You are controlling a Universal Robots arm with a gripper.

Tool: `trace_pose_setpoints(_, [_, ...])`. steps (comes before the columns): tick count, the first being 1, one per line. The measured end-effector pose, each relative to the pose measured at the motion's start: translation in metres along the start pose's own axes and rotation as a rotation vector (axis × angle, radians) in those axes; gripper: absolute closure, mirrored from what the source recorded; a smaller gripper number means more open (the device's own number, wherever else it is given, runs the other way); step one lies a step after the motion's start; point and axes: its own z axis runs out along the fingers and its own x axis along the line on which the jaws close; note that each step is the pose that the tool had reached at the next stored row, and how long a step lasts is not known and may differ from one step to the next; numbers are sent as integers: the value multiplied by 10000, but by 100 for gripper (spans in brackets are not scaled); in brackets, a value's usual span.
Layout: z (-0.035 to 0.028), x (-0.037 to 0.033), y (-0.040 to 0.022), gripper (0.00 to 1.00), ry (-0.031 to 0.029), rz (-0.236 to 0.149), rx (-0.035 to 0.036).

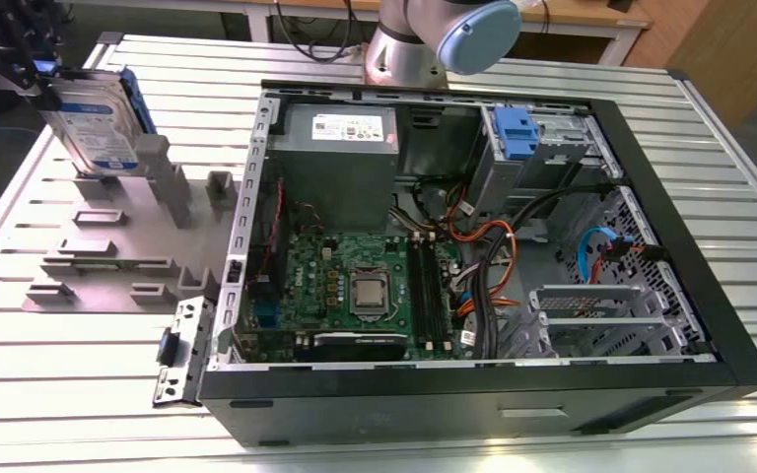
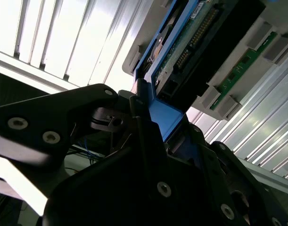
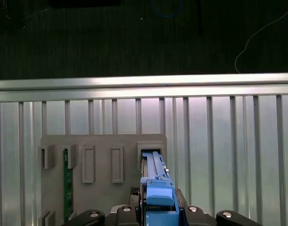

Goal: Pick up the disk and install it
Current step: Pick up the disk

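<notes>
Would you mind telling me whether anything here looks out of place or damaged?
Nothing stands out: the disk stands upright over the grey holder, the tool gripping its blue rail; the open computer case looks intact.

No legible text: the label on the disk (image 1: 91, 124) and the sticker on the power supply (image 1: 335, 153) are unreadable.

One disk (image 1: 94, 123), one open computer case (image 1: 484, 399), one grey fixture plate (image 1: 103, 264), one blue latch piece (image 1: 516, 133).
</notes>
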Motion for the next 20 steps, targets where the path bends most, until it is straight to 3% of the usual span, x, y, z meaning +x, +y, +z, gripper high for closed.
trace_pose_setpoints(20, [-51,-1,0,64,-1,0,1])
